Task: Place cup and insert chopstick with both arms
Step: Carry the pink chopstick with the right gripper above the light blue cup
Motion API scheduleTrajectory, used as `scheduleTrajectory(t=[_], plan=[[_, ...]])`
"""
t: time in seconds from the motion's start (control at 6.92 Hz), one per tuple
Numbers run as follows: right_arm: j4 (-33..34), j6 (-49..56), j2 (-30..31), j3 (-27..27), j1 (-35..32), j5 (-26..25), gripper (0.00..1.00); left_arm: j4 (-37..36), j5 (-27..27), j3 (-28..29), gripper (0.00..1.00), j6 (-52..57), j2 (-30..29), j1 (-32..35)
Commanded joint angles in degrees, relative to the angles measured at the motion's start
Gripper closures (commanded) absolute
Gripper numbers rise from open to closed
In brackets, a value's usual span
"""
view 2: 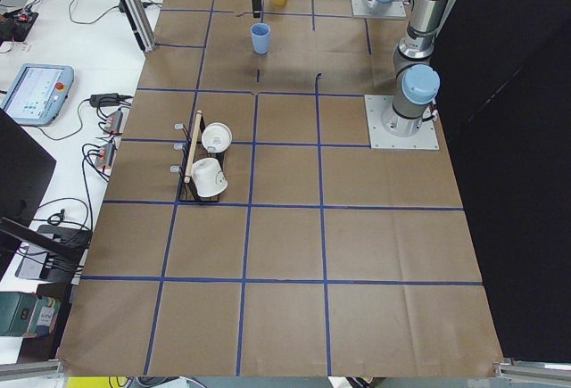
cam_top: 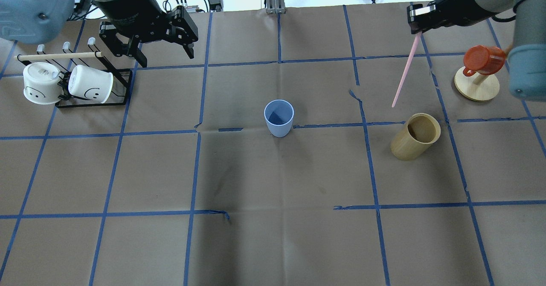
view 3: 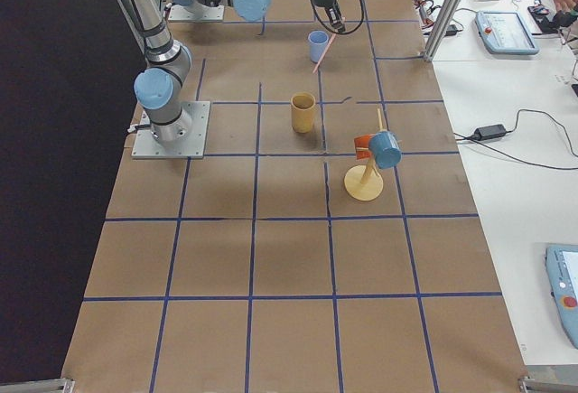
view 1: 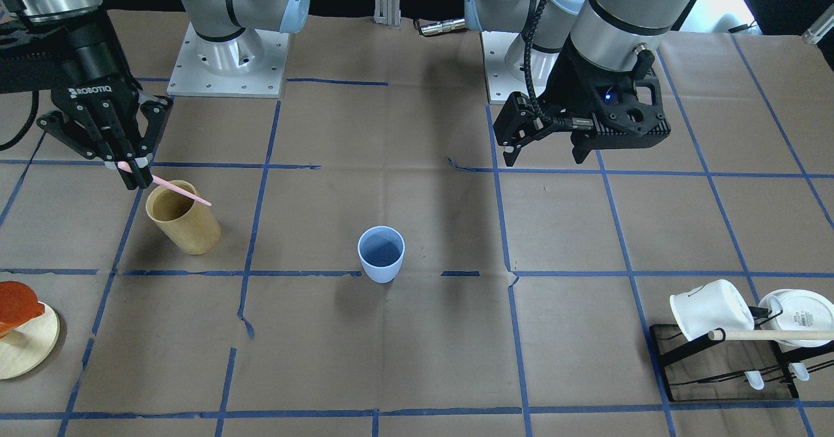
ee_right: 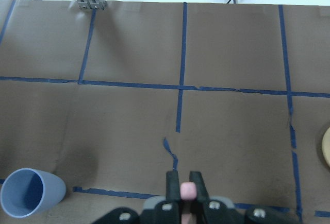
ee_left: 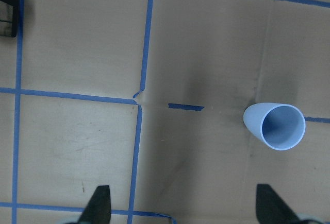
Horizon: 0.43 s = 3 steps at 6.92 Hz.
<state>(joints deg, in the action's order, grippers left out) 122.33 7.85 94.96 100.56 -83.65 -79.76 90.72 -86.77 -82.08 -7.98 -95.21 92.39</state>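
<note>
The pale blue cup [view 1: 381, 258] stands upright and empty near the table's middle; it also shows in the overhead view [cam_top: 279, 117], the left wrist view [ee_left: 276, 126] and the right wrist view [ee_right: 28, 193]. My right gripper [view 1: 133, 171] is shut on the top end of the pink chopstick [cam_top: 403, 73], which hangs slanted above the table, apart from the cup and beside the tan cup. In the right wrist view the fingers [ee_right: 172, 183] pinch the stick's end. My left gripper [cam_top: 166, 58] is open and empty, raised well back from the blue cup.
A tan wooden cup [cam_top: 416, 137] stands on my right side, beside the chopstick's tip. A red mug on a round wooden stand [cam_top: 477, 88] is further right. A black rack [cam_top: 121, 88] with two white mugs and a wooden dowel sits on my left.
</note>
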Motion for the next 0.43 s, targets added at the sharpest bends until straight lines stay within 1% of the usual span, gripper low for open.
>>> scheduleTrajectory(t=[0.0,0.29], plan=[[0.5,-6.9,-0.8,-0.3,-5.3,0.0,0.91,0.8,-1.1,-2.7,0.00,4.0,2.7,-1.0],[4.9,-10.6,-2.4,0.0,-9.7,0.0,0.91,0.9,-1.3,-3.3,0.00,3.5,4.1,-1.0]])
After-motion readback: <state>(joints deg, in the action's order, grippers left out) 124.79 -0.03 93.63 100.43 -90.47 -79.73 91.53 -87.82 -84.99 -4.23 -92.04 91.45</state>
